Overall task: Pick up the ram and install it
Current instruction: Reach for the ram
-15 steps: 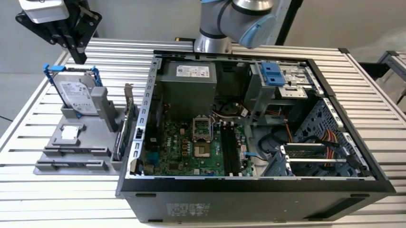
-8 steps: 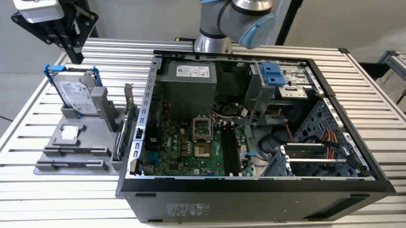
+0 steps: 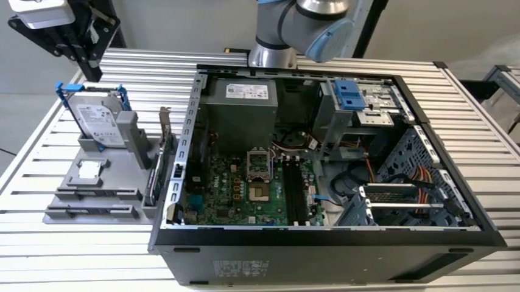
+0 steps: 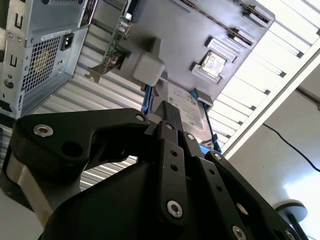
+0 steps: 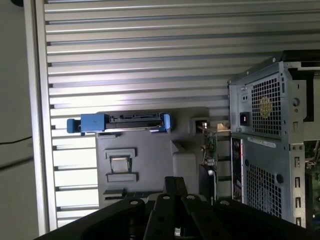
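Slatted metal counter [image 3: 162, 61], open computer case [image 3: 325, 258] alongside. Claw [image 3: 89, 68] hangs above the grey fixture [image 3: 114, 182], its fingers closed. Ram [image 3: 91, 193], seemingly the dark strip slotted below the claw, past the hard drive [image 3: 97, 121]: probably light, stiff, fragile; best pinched by its flat faces.

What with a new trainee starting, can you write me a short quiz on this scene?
1. True or false: the hard drive stands upright in the grey fixture.
2. The gripper hangs over: A) the motherboard, B) the grey fixture, C) the power supply.
3. In the exterior view, on which side of the computer case does the grey fixture sit?

Key: 1 true; 2 B; 3 the exterior view's left.
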Available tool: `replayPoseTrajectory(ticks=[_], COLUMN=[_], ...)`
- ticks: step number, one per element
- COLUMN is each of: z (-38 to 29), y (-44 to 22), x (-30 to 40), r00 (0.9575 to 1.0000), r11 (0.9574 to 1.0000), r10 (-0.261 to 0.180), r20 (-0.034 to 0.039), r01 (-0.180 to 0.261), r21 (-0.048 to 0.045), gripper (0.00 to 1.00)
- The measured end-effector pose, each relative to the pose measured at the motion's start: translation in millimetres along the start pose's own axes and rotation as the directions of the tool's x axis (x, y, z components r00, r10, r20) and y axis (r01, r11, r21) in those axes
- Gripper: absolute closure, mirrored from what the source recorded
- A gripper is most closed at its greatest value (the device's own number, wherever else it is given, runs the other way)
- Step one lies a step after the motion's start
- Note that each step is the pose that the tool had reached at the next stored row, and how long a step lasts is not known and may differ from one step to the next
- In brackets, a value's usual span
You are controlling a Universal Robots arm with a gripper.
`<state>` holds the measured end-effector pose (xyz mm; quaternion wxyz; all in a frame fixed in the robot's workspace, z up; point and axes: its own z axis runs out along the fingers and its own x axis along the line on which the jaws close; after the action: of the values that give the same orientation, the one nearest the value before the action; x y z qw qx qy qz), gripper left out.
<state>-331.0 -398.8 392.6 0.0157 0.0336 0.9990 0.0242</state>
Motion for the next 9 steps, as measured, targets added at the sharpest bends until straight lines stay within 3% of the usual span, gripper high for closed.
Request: replayPoseTrajectory(ticks=[9], z=[-0.3], y=[-0.7], x=[10.5], r00=[0.9998], r11=[0.9998], r10=[-0.018], r20=[-0.0008], r01=[0.018], r21=[-0.0005], gripper=[1.00])
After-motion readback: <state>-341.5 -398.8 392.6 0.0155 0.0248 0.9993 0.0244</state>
